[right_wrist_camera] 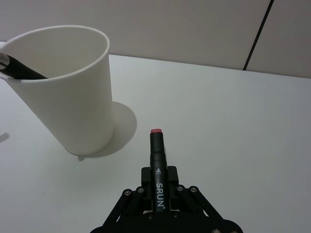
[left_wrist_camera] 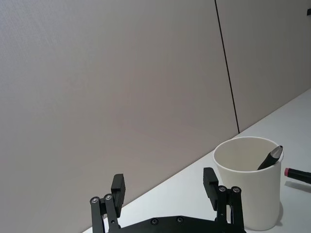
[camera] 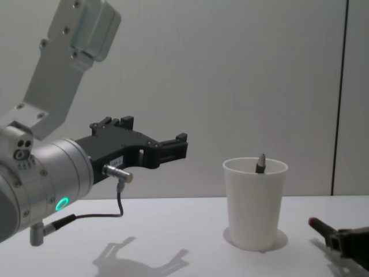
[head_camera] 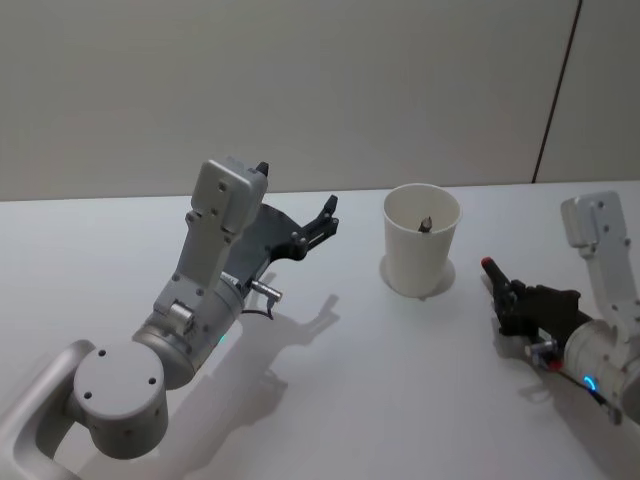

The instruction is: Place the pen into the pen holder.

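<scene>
We are holding a pen in our right gripper. The jaws are squeezing the pen's dark body, and its red end is sticking out in front of them. The pen is lying nearly flat, low over the table. Its long side is pointing forward and a little left, past the near side of the cup.

The cup is standing upright on the table, up and to the left of our right gripper, near but not touching. The right arm is the nearer one to it. Another pen is already leaning inside the cup, tip up.

Our left gripper is hanging in the air to the left of the cup, jaws spread and holding nothing.

We think the next move is lifting the pen above the cup's rim and tipping it so it points down. The cup looks light, so a bump could knock it over.
</scene>
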### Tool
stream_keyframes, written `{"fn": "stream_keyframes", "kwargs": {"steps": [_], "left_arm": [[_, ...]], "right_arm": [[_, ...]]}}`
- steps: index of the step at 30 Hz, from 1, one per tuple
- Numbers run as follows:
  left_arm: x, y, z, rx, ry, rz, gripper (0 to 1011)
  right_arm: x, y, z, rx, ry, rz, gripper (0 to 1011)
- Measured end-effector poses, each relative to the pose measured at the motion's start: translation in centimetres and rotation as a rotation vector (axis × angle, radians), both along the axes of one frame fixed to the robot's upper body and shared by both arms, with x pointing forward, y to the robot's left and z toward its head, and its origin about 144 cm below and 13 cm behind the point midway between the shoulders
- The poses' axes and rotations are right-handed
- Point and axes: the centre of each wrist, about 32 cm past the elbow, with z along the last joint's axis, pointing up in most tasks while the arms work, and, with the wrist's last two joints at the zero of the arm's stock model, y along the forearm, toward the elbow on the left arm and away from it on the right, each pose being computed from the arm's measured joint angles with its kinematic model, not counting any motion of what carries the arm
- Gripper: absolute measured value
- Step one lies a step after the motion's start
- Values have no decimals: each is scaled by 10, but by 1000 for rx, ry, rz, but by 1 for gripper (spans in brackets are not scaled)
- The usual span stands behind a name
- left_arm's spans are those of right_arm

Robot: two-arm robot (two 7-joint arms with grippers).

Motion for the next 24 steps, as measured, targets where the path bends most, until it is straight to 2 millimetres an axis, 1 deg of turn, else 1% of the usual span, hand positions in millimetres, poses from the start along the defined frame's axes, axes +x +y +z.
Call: {"fn": "stream_keyframes", "kwargs": {"steps": [9,24], "left_arm": [[0,0,0,0,0,0,1001],[0,0,0,0,0,0,1001]], "right_arm": [[-2,0,3,12,-67,-2,178],[-6,-3,15,48,-265,-23,177]]}}
